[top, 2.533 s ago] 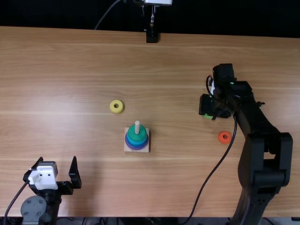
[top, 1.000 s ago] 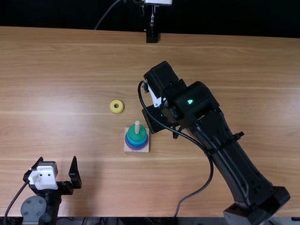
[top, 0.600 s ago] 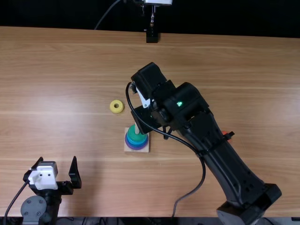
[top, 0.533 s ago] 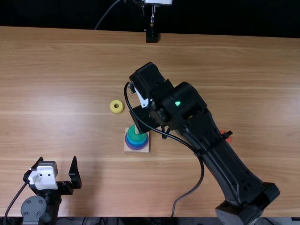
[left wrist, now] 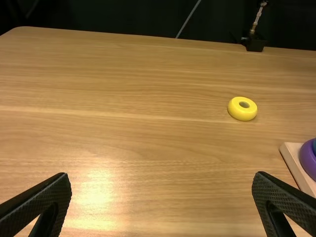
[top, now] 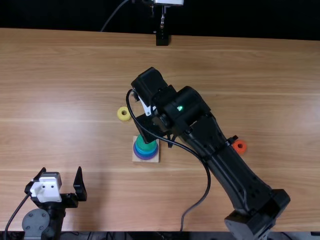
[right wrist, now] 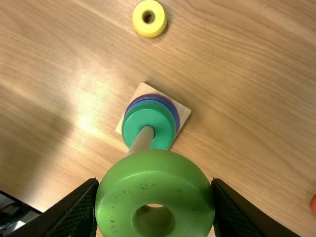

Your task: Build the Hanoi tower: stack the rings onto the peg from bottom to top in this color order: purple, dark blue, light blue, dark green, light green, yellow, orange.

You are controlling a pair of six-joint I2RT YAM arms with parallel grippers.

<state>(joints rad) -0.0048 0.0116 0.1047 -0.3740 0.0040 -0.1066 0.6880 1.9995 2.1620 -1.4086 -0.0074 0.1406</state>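
Note:
My left gripper [top: 61, 171] stands open at the near left of the table; in the left wrist view, my left gripper [left wrist: 162, 176] has its fingers wide apart. My right gripper [top: 150, 129] is beside and partly over the tower's back side. In the right wrist view, my right gripper [right wrist: 155, 184] is shut on the light green ring [right wrist: 155, 173], held above the table near the peg [right wrist: 142, 139]. Dark green [right wrist: 148, 121], light blue and purple rings are stacked around the peg on the wooden base [top: 154, 157]. The yellow ring [top: 124, 113] and orange ring [top: 239, 146] lie loose.
The right arm stretches diagonally over the table [top: 75, 90] from the near right, its cable looping beside it. A black stand [top: 162, 39] is at the far edge.
My right gripper has come from the right side of the table to the tower with the light green ring, lately still drifting left. The left arm has kept still.

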